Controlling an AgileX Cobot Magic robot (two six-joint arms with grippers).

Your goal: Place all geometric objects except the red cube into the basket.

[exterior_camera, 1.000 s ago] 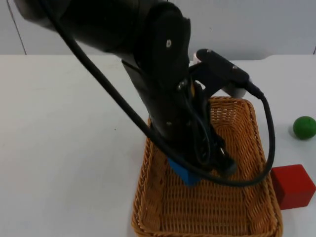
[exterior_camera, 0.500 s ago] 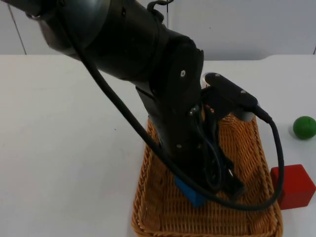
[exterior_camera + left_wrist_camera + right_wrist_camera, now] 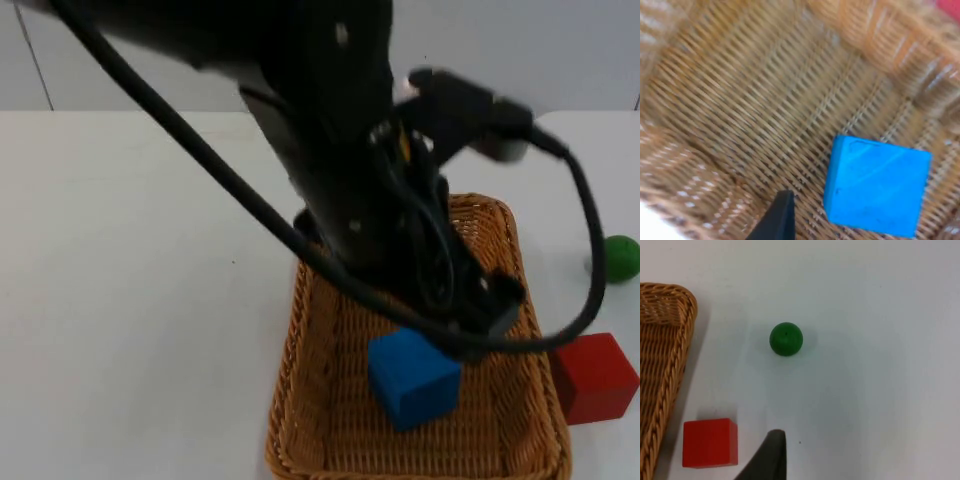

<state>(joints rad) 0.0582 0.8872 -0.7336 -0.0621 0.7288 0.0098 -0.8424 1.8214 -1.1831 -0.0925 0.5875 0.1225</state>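
**Three views around one basket**

The top view looks down and forward over the white table [image 3: 130, 300] toward the grey wall, with the left arm close to the lens. The left wrist view looks steeply down at close range into the wicker basket [image 3: 740, 90], onto the blue cube [image 3: 877, 187]. The right wrist view looks down from higher up. It shares the basket's rim, the red cube [image 3: 710, 442] and the green ball [image 3: 786, 339] with the top view.

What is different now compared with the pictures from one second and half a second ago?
The left hand let go of the blue cube, which now lies on the floor of the basket, and the arm has lifted. The green ball and red cube stayed put.
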